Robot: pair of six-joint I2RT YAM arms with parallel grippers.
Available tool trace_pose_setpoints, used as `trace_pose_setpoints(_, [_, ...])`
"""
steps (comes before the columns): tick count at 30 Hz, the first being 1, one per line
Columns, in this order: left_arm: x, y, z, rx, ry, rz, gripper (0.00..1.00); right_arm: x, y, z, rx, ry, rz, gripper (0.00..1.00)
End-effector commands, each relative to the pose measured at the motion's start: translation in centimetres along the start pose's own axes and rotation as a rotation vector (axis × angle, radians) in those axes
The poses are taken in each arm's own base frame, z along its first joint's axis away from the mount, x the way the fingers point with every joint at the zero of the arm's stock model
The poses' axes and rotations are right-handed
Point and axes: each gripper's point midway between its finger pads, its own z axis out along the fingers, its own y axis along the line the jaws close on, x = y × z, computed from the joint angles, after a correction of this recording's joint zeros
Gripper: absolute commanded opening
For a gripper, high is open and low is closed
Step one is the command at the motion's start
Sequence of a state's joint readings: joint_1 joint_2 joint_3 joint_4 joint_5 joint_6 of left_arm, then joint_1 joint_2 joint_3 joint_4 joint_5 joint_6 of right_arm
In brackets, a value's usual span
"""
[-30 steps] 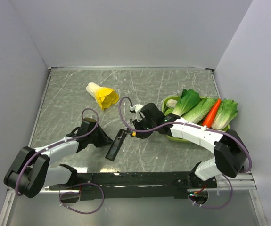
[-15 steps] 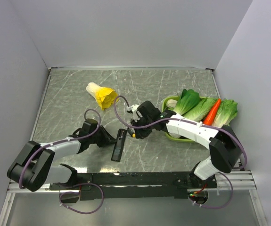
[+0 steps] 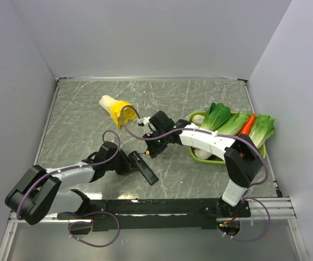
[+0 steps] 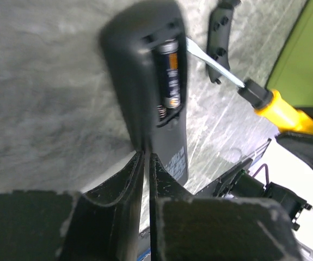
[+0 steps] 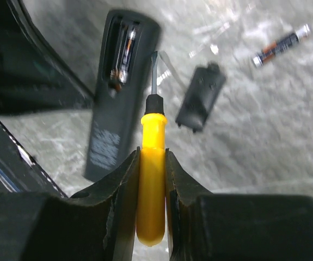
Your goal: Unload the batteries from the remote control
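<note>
Right gripper [image 5: 152, 155]: clamped on the yellow handle of the screwdriver [image 5: 152, 122], blade tip at the rim of the open bay.
Left gripper [image 4: 144, 157]: jaws almost together, tips at the long side of the remote control [image 4: 129, 70].
Remote control: on the table [image 3: 80, 119] between the arms, seated battery [image 4: 170, 70] in the bay.
Loose battery [image 5: 281, 46] and cover [image 5: 200, 98]: lying beside the remote control.

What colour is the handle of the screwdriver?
The plastic screwdriver handle is bright yellow; the right wrist view shows it best.

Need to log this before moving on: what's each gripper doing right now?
Left gripper: closed, tips at the remote; a grip cannot be told.
Right gripper: closed on the screwdriver.
</note>
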State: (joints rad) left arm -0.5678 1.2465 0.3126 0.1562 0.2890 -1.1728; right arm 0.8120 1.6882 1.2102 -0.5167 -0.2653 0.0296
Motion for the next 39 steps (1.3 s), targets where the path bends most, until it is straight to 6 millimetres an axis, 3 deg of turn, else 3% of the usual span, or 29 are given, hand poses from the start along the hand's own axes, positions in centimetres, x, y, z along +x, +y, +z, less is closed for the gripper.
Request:
trace_pose_setpoints(1, [-0.4, -1.8, 0.2, 0.066, -0.033, -0.003, 0.13, -2.8, 1.6, 0.4, -0.072, -0.046, -0.044, 0.00])
trace_pose_setpoints(6, [-0.2, -3.0, 1.2, 0.088, -0.013, 0.011, 0.16, -3.8, 2.7, 1.3, -0.144, -0.055, -0.095, 0.00])
trace_pose_setpoints(9, [0.0, -3.5, 1.5, 0.087, 0.011, 0.014, 0.17, -4.9, 2.4, 1.2, -0.118, -0.067, -0.090, 0.00])
trace_pose_setpoints(12, [-0.6, -4.6, 0.7, 0.093, -0.015, 0.027, 0.22, -6.1, 1.6, -0.2, -0.047, -0.086, -0.067, 0.00])
trace_pose_setpoints(13, [-0.5, -3.8, 0.4, 0.047, -0.016, 0.023, 0.25, -6.4, 1.5, -0.7, -0.033, -0.096, -0.068, 0.00])
trace_pose_setpoints(15, [-2.1, -4.9, -0.7, 0.043, -0.093, 0.038, 0.34, -6.5, 1.3, -2.2, 0.002, -0.121, -0.041, 0.00])
trace_pose_setpoints(17, [-2.9, -3.9, -1.6, -0.014, -0.128, 0.045, 0.41, -5.3, 0.8, -2.9, 0.040, -0.101, -0.009, 0.00])
trace_pose_setpoints(18, [-4.0, -4.6, -2.3, -0.005, -0.179, 0.052, 0.41, -5.4, 0.6, -4.0, 0.062, -0.121, -0.004, 0.00])
trace_pose_setpoints(19, [-4.9, -4.7, -2.8, -0.010, -0.207, 0.056, 0.42, -4.2, 0.7, -4.1, 0.063, -0.102, 0.006, 0.00])
trace_pose_setpoints(21, [-6.1, -4.8, -3.5, -0.019, -0.239, 0.056, 0.42, -3.7, 1.1, -6.0, 0.059, -0.138, 0.008, 0.00])
trace_pose_setpoints(22, [-7.3, -4.6, -3.9, -0.029, -0.270, 0.060, 0.41, -2.1, 1.1, -5.9, 0.056, -0.114, 0.023, 0.00])
trace_pose_setpoints(23, [-8.0, -4.2, -3.9, -0.047, -0.281, 0.058, 0.39, -2.0, 1.4, -7.2, 0.050, -0.146, 0.022, 0.00])
trace_pose_setpoints(26, [-11.3, -4.4, -4.0, -0.071, -0.344, 0.083, 0.33, 0.9, 2.7, -8.0, 0.003, -0.128, 0.027, 0.00])
trace_pose_setpoints(29, [-12.1, -5.1, -2.5, -0.083, -0.295, 0.105, 0.28, 3.7, 4.8, -7.8, -0.087, -0.084, 0.011, 0.00])
trace_pose_setpoints(32, [-12.3, -5.0, -0.8, -0.103, -0.244, 0.132, 0.25, 6.8, 5.4, -7.2, -0.082, -0.016, 0.007, 0.00])
trace_pose_setpoints(36, [-12.0, -3.7, 1.0, -0.137, -0.192, 0.146, 0.24, 9.8, 3.9, -6.8, 0.023, 0.028, 0.079, 0.00])
trace_pose_setpoints(39, [-11.3, -2.6, 2.3, -0.156, -0.130, 0.151, 0.24, 10.1, 2.6, -7.8, 0.111, 0.003, 0.134, 0.00])
